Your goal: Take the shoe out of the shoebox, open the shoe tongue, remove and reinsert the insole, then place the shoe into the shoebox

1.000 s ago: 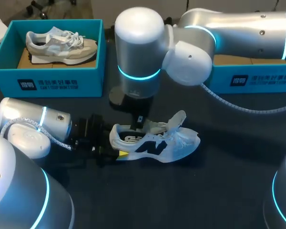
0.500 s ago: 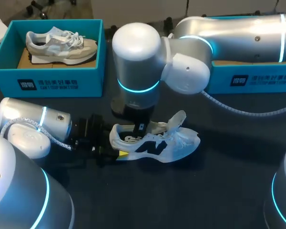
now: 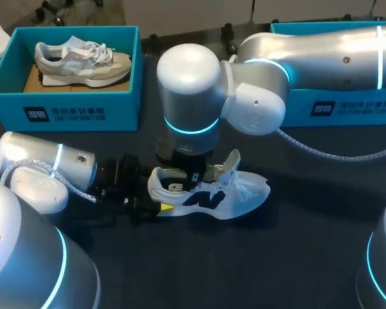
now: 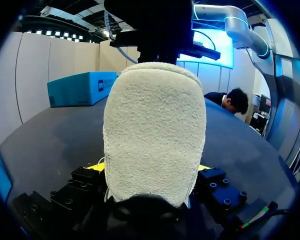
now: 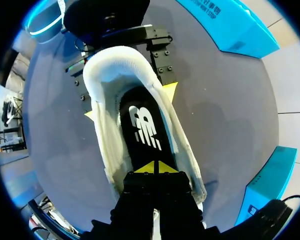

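A white shoe (image 3: 235, 196) with a dark side logo stands on the dark table, its tongue (image 3: 232, 162) lifted. My left gripper (image 3: 156, 203) holds its heel, one yellow tip on each side. In the left wrist view the fuzzy heel lining (image 4: 155, 130) fills the space between the fingers (image 4: 96, 166). My right gripper (image 3: 193, 176) points straight down into the shoe's mouth. Its shut yellow tips (image 5: 155, 167) rest on the black insole (image 5: 141, 125), which lies inside the shoe (image 5: 106, 135). Whether they pinch the insole I cannot tell.
A teal shoebox (image 3: 64, 106) at the back left holds a beige shoe (image 3: 83, 61). A second teal box (image 3: 347, 106) stands at the back right, partly hidden by my right arm (image 3: 309, 51). Dark tabletop lies in front of the shoe.
My right wrist has come down closer over the shoe and shifted slightly right, pushing the tongue a little. The shoe and my left arm have stayed put.
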`<action>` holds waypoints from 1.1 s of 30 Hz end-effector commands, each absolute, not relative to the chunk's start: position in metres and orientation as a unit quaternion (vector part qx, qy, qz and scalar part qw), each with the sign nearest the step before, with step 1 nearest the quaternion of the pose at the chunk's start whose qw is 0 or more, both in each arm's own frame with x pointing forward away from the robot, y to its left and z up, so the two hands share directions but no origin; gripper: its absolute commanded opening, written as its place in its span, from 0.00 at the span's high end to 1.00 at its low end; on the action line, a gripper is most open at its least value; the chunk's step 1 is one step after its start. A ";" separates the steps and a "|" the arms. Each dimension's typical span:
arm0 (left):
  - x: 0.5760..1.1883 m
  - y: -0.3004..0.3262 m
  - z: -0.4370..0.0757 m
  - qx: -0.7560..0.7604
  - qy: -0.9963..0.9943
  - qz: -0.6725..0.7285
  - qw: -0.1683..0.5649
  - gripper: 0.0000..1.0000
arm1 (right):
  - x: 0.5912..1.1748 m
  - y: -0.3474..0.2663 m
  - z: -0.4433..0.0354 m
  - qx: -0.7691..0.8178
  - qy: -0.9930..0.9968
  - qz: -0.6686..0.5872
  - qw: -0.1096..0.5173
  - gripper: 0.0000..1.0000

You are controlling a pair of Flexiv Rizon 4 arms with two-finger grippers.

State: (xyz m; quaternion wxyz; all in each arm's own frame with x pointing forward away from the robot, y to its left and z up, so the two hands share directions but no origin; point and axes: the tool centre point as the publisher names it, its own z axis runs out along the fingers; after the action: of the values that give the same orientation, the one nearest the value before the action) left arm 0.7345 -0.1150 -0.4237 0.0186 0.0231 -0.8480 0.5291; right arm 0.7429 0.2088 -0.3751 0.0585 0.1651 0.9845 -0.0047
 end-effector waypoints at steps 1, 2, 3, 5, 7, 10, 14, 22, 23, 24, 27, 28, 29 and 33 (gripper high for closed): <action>0.738 -0.114 -0.429 0.023 -0.849 0.528 0.018 1.00 | 0.746 0.206 -0.371 0.163 0.985 -0.002 0.061 1.00; 0.738 -0.114 -0.429 0.023 -0.849 0.528 0.018 1.00 | 0.747 0.205 -0.372 0.162 0.985 -0.001 0.062 1.00; 0.738 -0.114 -0.429 0.023 -0.849 0.528 0.018 1.00 | 0.748 0.205 -0.373 0.161 0.985 0.000 0.063 1.00; 0.738 -0.114 -0.429 0.023 -0.849 0.528 0.018 1.00 | 0.749 0.205 -0.374 0.161 0.985 0.000 0.063 1.00; 0.738 -0.114 -0.429 0.023 -0.849 0.528 0.018 1.00 | 0.750 0.206 -0.375 0.160 0.985 0.003 0.065 1.00; 0.738 -0.114 -0.429 0.023 -0.849 0.528 0.018 1.00 | 0.750 0.207 -0.377 0.160 0.985 0.011 0.068 0.95; 0.738 -0.114 -0.429 0.023 -0.849 0.528 0.018 1.00 | 0.752 0.211 -0.380 0.155 0.985 0.014 0.068 0.69; 0.738 -0.114 -0.429 0.023 -0.849 0.528 0.018 1.00 | 0.759 0.213 -0.383 0.149 0.986 0.021 0.066 0.65; 0.738 -0.114 -0.429 0.023 -0.849 0.528 0.018 1.00 | 0.760 0.213 -0.384 0.147 0.987 0.023 0.066 0.64; 0.738 -0.114 -0.429 0.023 -0.849 0.528 0.018 1.00 | 0.761 0.213 -0.385 0.145 0.987 0.025 0.066 0.63; 0.738 -0.114 -0.429 0.023 -0.849 0.528 0.018 1.00 | 0.763 0.214 -0.389 0.140 0.988 0.031 0.061 0.60; 0.738 -0.114 -0.429 0.023 -0.849 0.528 0.018 1.00 | 0.764 0.215 -0.390 0.138 0.988 0.034 0.060 0.59; 0.738 -0.114 -0.429 0.023 -0.849 0.528 0.018 1.00 | 0.764 0.215 -0.392 0.137 0.988 0.035 0.058 0.58; 0.738 -0.114 -0.429 0.023 -0.849 0.528 0.018 1.00 | 0.765 0.218 -0.396 0.130 0.989 0.044 0.046 0.58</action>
State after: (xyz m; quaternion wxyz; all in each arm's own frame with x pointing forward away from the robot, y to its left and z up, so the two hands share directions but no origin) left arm 0.7350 -0.1148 -0.4239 0.0186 0.0238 -0.8481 0.5290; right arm 0.7600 0.2179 -0.3883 0.0538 0.1338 0.9888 0.0381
